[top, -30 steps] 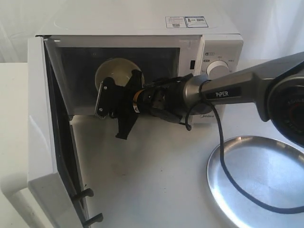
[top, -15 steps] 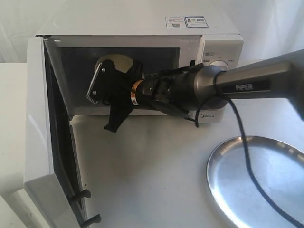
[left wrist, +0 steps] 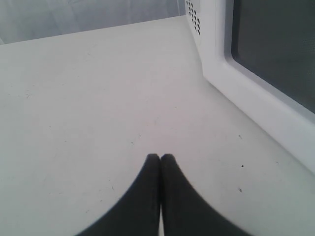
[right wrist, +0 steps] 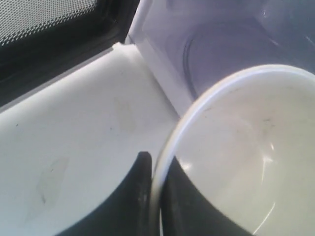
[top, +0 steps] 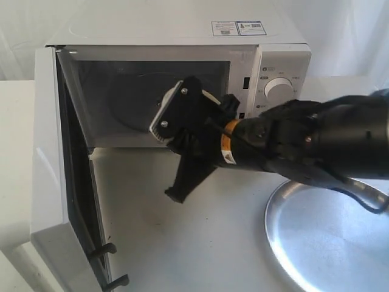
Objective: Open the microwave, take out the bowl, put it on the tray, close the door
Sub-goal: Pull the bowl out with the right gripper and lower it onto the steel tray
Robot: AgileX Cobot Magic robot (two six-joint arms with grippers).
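Observation:
The white microwave (top: 182, 30) stands with its door (top: 48, 170) swung wide open to the left. My right gripper (top: 176, 112) hangs in front of the cavity mouth, above the table. It is shut on the rim of the cream-white bowl (right wrist: 246, 147), one finger inside and one outside (right wrist: 156, 164). In the exterior view the gripper hides the bowl except for a pale sliver (top: 210, 97). The silver tray (top: 328, 231) lies at the front right, under the right arm. My left gripper (left wrist: 160, 157) is shut on nothing, low over the table beside the door's outer face (left wrist: 231, 83).
The door's lower edge with two black latch hooks (top: 109, 248) juts toward the front left. The cavity (right wrist: 221, 39) holds only its glass turntable. White table surface (top: 182, 243) lies between door and tray.
The right gripper reached into the cavity at the bowl, then drew back out to the right and nearer the front with the bowl in its jaws. The door and tray have not moved.

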